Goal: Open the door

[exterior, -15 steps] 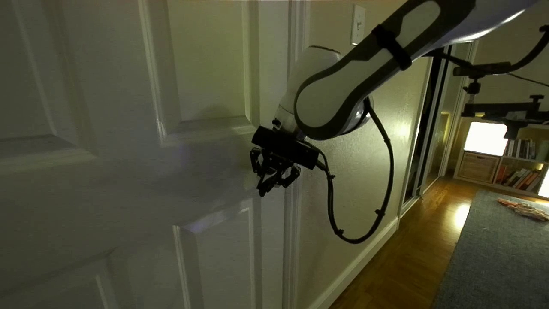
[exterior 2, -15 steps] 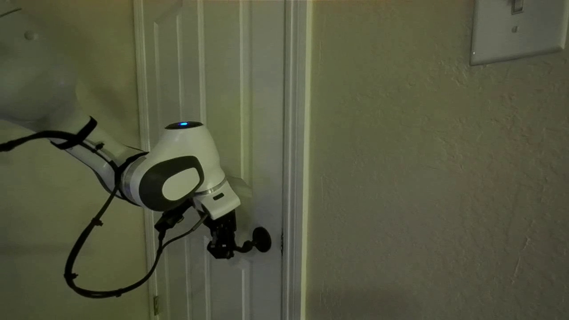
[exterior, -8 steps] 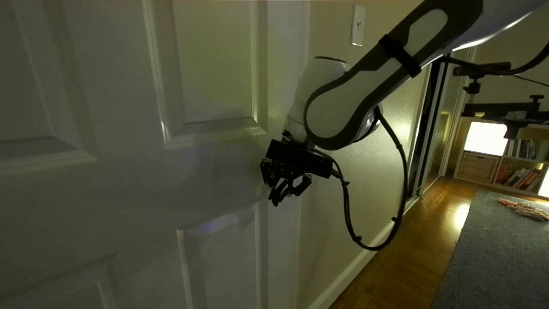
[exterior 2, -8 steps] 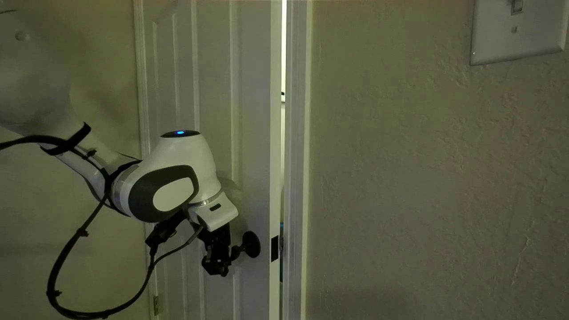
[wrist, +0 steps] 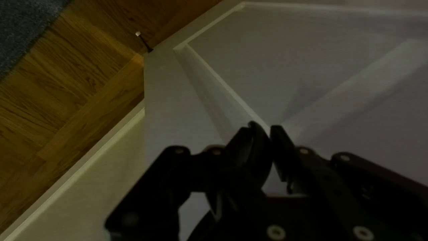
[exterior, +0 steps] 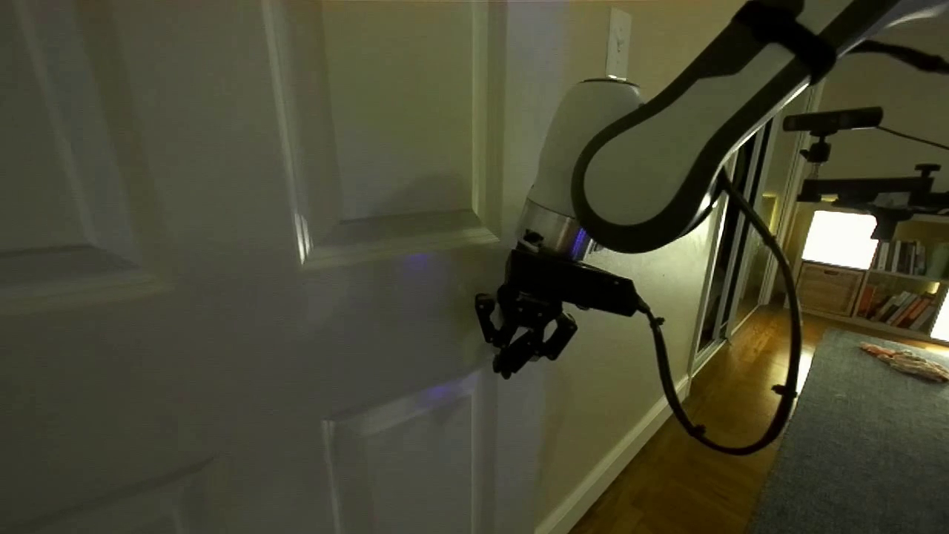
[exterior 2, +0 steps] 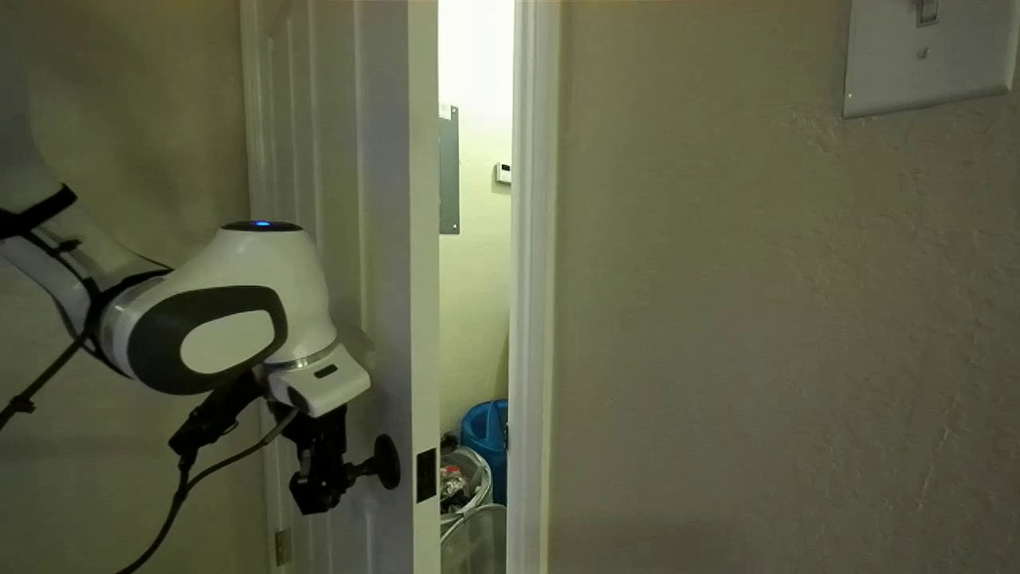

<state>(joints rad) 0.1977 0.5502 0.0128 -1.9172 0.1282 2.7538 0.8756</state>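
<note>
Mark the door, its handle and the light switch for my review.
Door (exterior: 274, 326): in an exterior view, flat middle of its face.
Handle (exterior 2: 387, 462): in an exterior view, its round base.
Light switch (exterior 2: 928, 72): in an exterior view, its plate.

Every view here catches the tall white panelled door: skimmed closely, at nine o'clock, in an exterior view; aslant in an exterior view, a white rectangular switch plate near at two; from above in the wrist view, brown wooden floor at ten.
</note>
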